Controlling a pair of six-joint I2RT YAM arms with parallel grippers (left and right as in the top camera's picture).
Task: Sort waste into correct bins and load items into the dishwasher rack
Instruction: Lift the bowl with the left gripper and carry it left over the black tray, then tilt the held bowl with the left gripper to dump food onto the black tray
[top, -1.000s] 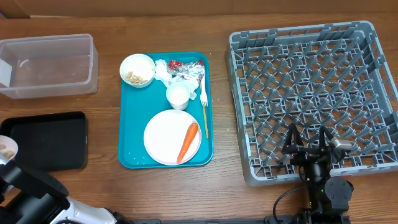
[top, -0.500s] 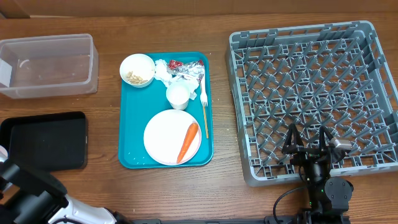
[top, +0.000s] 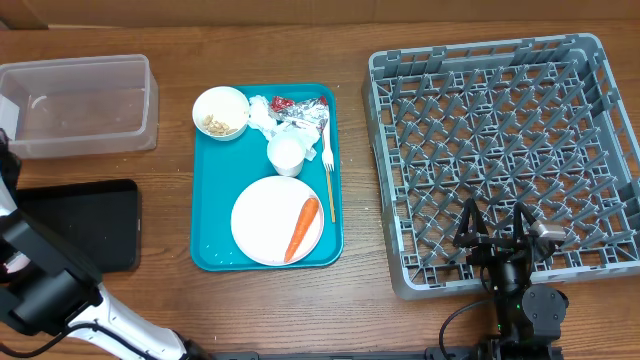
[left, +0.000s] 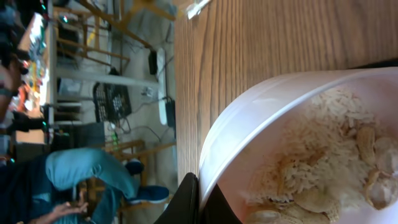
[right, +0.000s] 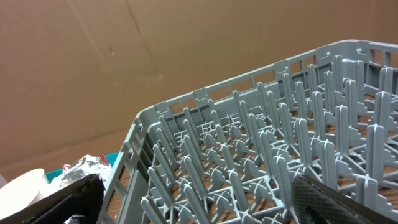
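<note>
The left gripper (left: 198, 196) grips a bowl (left: 298, 124) of food bits (left: 348, 180). The right gripper (right: 199, 199) is open. The rack (top: 600, 60) is empty; nothing looks sorted yet.

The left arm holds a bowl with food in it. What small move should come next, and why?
Probably shift the bowl over the black tray: the left gripper pinches its rim, food bits lie inside, and wood shows beneath.

Two bowls (top: 220, 110) (left: 249, 118), one plate (top: 260, 215), one cup (top: 286, 153), one fork (top: 329, 170), one carrot (top: 301, 228), two bins (top: 85, 105) (top: 90, 225), one rack (top: 377, 150).
</note>
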